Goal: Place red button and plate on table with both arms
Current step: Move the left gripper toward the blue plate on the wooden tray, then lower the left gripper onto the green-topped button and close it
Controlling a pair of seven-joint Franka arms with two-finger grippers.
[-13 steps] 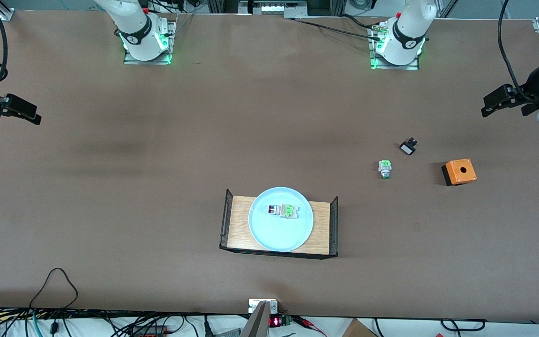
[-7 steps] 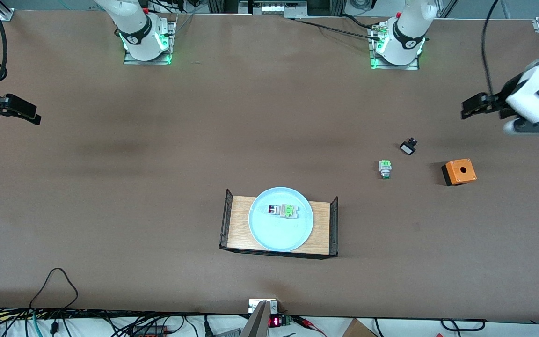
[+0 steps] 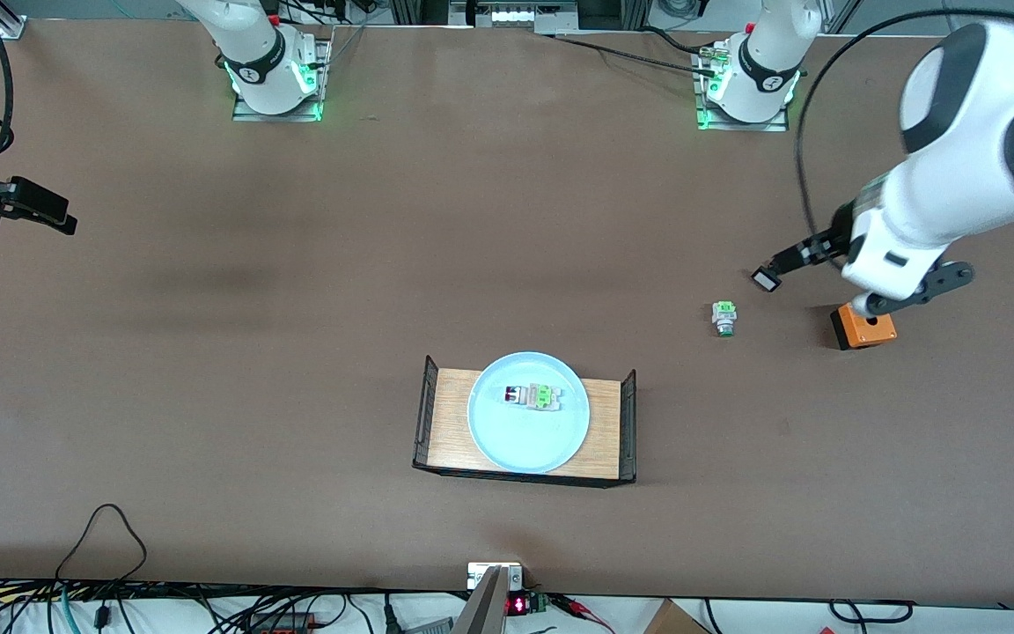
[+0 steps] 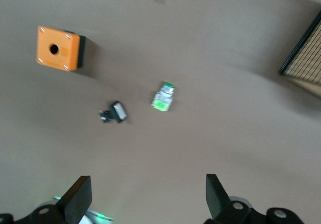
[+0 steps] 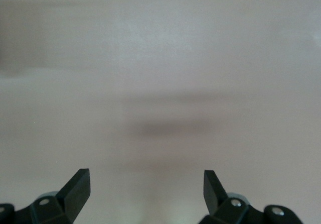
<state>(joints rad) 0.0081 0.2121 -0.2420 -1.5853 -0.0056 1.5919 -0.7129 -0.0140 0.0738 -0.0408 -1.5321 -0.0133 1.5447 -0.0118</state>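
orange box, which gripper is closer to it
Left. The left gripper hangs open high above the black part beside the orange box; the right gripper waits open at the right arm's end.

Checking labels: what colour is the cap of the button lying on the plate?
Dark red, on the red button lying on the plate; the front view shows it best.

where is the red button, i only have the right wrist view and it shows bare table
Observer: The red button lies on the plate, which sits on the wooden tray.
Operator: is either gripper holding anything
Observer: No. The left gripper is open and empty above the black part; the right gripper is open too.
Operator: anything else near the left one
Observer: A green-capped switch and an orange box lie toward the left arm's end of the table.
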